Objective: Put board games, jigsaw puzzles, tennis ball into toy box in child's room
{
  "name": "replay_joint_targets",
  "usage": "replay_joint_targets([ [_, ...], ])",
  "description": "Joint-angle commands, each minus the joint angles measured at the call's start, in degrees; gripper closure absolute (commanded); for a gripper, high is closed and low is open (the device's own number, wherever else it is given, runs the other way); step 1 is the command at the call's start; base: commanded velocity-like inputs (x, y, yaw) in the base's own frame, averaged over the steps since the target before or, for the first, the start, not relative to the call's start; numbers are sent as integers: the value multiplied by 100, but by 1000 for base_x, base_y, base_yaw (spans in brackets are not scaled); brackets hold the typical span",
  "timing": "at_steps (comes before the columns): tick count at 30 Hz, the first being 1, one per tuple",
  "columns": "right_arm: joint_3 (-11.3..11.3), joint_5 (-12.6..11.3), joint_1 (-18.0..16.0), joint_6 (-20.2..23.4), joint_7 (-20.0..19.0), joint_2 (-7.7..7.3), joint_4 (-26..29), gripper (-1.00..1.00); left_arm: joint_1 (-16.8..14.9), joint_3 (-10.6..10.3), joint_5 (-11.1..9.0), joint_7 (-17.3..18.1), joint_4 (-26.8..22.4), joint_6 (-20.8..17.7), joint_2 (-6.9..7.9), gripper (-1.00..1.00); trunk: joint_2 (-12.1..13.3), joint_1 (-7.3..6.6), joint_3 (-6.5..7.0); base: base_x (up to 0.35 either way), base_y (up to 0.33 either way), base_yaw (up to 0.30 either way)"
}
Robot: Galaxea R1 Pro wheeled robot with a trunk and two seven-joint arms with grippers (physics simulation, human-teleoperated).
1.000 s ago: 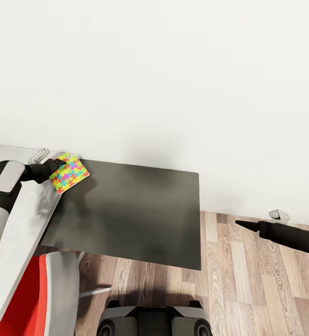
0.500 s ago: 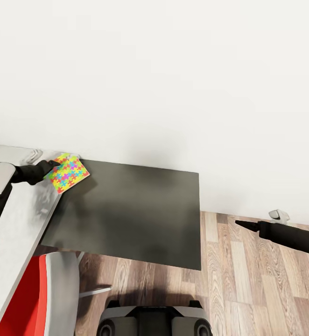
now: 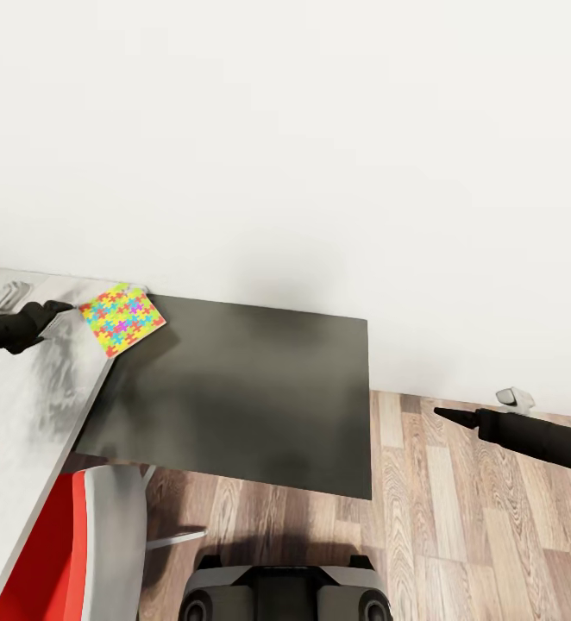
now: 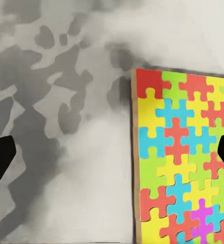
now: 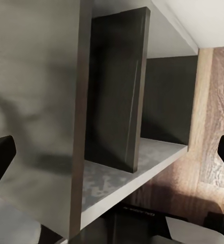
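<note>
A colourful jigsaw puzzle (image 3: 122,319) lies flat at the far corner of the marbled grey table (image 3: 27,405), its right part hanging over the dark shelf top. My left gripper (image 3: 64,306) hovers just left of the puzzle's corner and apart from it. In the left wrist view the puzzle (image 4: 183,162) lies partly between the wide-spread fingertips (image 4: 0,157), and the left gripper (image 4: 112,157) is open and empty. My right gripper (image 3: 445,415) hangs over the wooden floor, right of the shelf, open with nothing in it. The toy box, board games and tennis ball are out of view.
A dark shelf unit (image 3: 251,397) stands against the white wall beside the table; its compartments (image 5: 122,101) show in the right wrist view. A red and grey chair (image 3: 78,552) sits under the table's near edge. Wooden floor (image 3: 475,535) stretches to the right, and my base (image 3: 285,595) is below.
My left arm has drawn back to the left, off the puzzle's edge. The puzzle has stayed where it was. The right arm has hardly moved.
</note>
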State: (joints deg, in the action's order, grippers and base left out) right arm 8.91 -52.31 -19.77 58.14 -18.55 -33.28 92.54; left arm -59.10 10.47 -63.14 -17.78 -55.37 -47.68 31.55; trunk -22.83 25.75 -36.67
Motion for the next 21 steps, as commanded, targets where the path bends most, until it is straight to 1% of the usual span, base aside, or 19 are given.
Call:
replay_joint_targets([
  [1,6,54,-4,23,-59,-1,1,-100,-1,9,-65,-53,-8,-19,0,-100,-9,4,-7,0,0,0],
  [4,6,56,1,4,-171,3,1,-100,203,278,-117,-56,-397,-96,26,-100,-9,4,-7,0,0,0],
  [5,6,56,1,4,-171,3,1,-100,203,278,-117,-56,-397,-96,26,-100,-9,4,-7,0,0,0],
  [6,6,57,7,-2,-221,5,-1,-100,277,341,-160,-56,-553,-121,29,-100,-9,4,-7,0,0,0],
  [7,6,57,7,-2,-221,5,-1,-100,277,341,-160,-56,-553,-121,29,-100,-9,4,-7,0,0,0],
  [9,12,63,30,-9,-303,5,-4,-100,425,433,-323,-57,-920,-169,35,-100,-9,4,-7,0,0,0],
  [10,12,63,30,-9,-303,5,-4,-100,425,433,-323,-57,-920,-169,35,-100,-9,4,-7,0,0,0],
  [11,16,63,42,-11,-334,6,-5,-100,492,466,-441,-61,-1129,-187,36,-100,-9,4,-7,0,0,0],
  [12,16,63,42,-11,-334,6,-5,-100,492,466,-441,-61,-1129,-187,36,-100,-9,4,-7,0,0,0],
  [14,22,61,64,-13,-393,9,-6,-100,611,503,-715,-95,-1578,-213,39,-100,-9,4,-7,0,0,0],
  [15,22,61,64,-13,-393,9,-6,-100,611,503,-715,-95,-1578,-213,39,-100,-9,4,-7,0,0,0],
  [17,27,59,79,-13,-484,18,-7,-100,717,512,-1019,-204,-2027,-230,31,-100,-9,4,-7,0,0,0],
  [18,27,59,79,-13,-484,18,-7,-100,717,512,-1019,-204,-2027,-230,31,-100,-9,4,-7,0,0,0],
  [20,31,56,78,-13,-641,34,-9,-100,815,514,-1362,-423,-2470,-240,15,-100,-9,4,-7,0,0,0],
  [21,31,56,78,-13,-641,34,-9,-100,815,514,-1362,-423,-2470,-240,15,-100,-9,4,-7,0,0,0],
])
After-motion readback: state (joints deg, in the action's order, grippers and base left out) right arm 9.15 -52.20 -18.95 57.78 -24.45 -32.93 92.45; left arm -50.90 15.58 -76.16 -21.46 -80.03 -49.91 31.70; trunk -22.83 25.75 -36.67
